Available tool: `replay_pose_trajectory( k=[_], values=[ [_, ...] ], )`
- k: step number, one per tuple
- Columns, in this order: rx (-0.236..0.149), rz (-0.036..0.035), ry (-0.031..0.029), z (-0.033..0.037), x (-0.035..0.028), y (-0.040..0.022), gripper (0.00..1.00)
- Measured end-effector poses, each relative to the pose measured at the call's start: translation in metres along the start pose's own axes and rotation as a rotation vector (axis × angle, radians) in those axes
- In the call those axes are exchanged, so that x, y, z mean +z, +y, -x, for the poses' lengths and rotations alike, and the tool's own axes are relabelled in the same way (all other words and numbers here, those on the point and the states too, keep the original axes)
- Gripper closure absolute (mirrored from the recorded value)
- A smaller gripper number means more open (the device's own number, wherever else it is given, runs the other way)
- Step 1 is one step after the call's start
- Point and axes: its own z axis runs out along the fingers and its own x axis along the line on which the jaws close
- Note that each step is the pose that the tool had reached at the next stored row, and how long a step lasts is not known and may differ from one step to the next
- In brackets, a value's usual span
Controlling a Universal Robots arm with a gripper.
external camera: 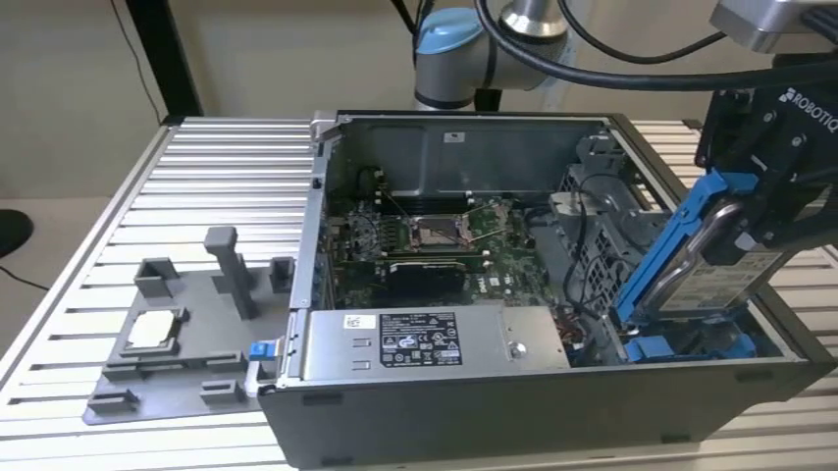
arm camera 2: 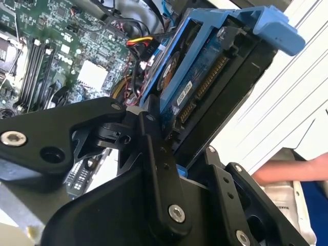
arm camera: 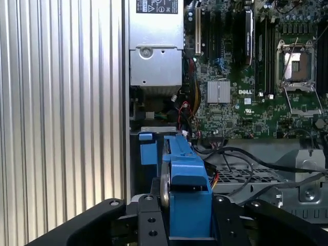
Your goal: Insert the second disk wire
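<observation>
My wrist leans over one end of the computer case (external camera: 524, 422) — jaws clamped on the blue-framed disk drive (external camera: 713, 275), steeply tilted — the disk wire (arm camera 2: 139, 42) inside, near it.

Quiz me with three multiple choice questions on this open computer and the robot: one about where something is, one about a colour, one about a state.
1. Where does the grey fixture tray lie?
A. on the table, at the exterior view's left of the computer case
B. inside the computer case
C. on a shelf above

2. What colour is the drive carrier?
A. red
B. green
C. blue

3. How is the claw?
A. open over the table
B. shut on the drive carrier
C. shut on a screwdriver

Answers:
1 A, the tray rests on the table's slats beside the case.
2 C, the frame around the drive is blue.
3 B, its fingers press on both sides of the carrier.
</observation>
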Motion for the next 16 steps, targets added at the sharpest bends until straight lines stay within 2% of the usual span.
replay_pose_trajectory(
  k=[3,9,13,16],
  values=[
    [0.000,0.0001,-0.0015,-0.0002,0.0015,-0.0023,1.00],
    [0.003,0.0033,-0.0016,-0.0028,0.0054,-0.0026,1.00],
    [0.007,0.0110,-0.0018,-0.0067,0.0047,-0.0027,1.00],
    [0.008,0.0137,-0.0015,-0.0075,0.0039,-0.0025,1.00]
  ],
)
